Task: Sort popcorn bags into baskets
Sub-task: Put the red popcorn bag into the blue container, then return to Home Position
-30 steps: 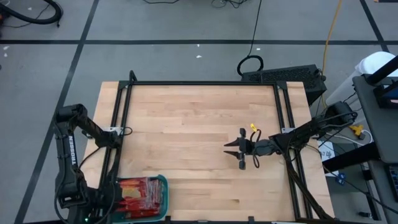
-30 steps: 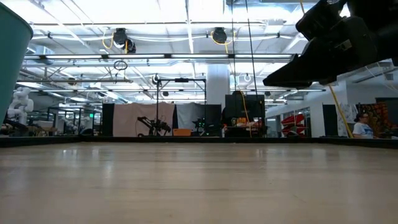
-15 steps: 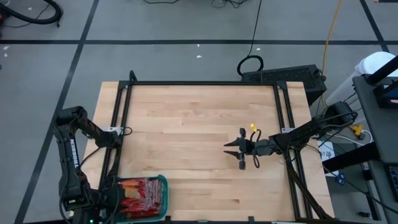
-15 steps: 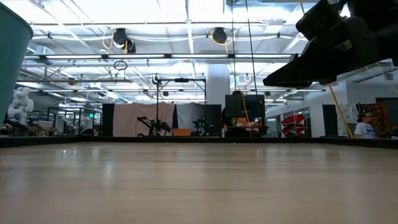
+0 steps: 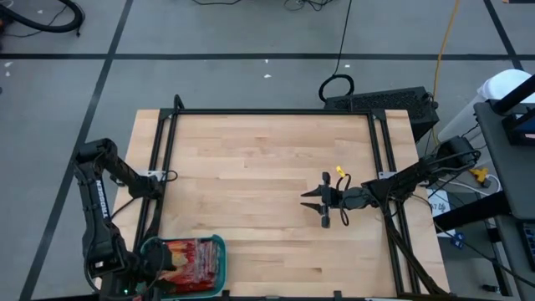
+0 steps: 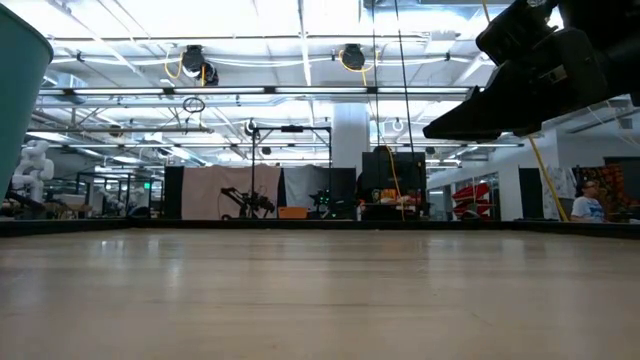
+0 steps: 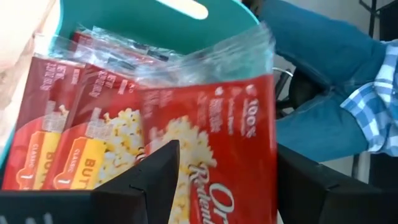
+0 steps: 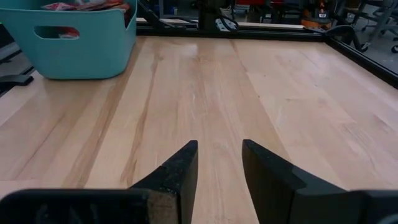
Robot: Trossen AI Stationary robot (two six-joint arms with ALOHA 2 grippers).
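Observation:
The teal basket (image 5: 219, 251) stands at the table's near left corner, and several red popcorn bags (image 5: 188, 263) lie in it. My left gripper (image 7: 227, 180) hovers over the basket's left end, open wide. The top bag (image 7: 217, 137) lies tilted on the other bags (image 7: 68, 143), between the two fingers. My right gripper (image 5: 311, 203) waits above the bare wood right of the table's middle. It is open with nothing between its fingers (image 8: 180, 168). The basket (image 8: 74, 43) also shows in the right wrist view. My left gripper has its fingers (image 7: 158, 171) on either side of the top bag's near end (image 7: 211, 186), coming slanting down from the near left. The bag rests on the bags below it. I cannot tell whether the fingers touch it.
Black frame rails (image 5: 163, 167) run along the table's left, far and right sides. A person in jeans and a plaid sleeve (image 7: 336, 93) sits just beyond the basket. Bare wood (image 5: 267, 159) fills the table's middle and far part.
My left arm has swung slightly toward the table's right over the basket's left end. The bags stay in the basket.

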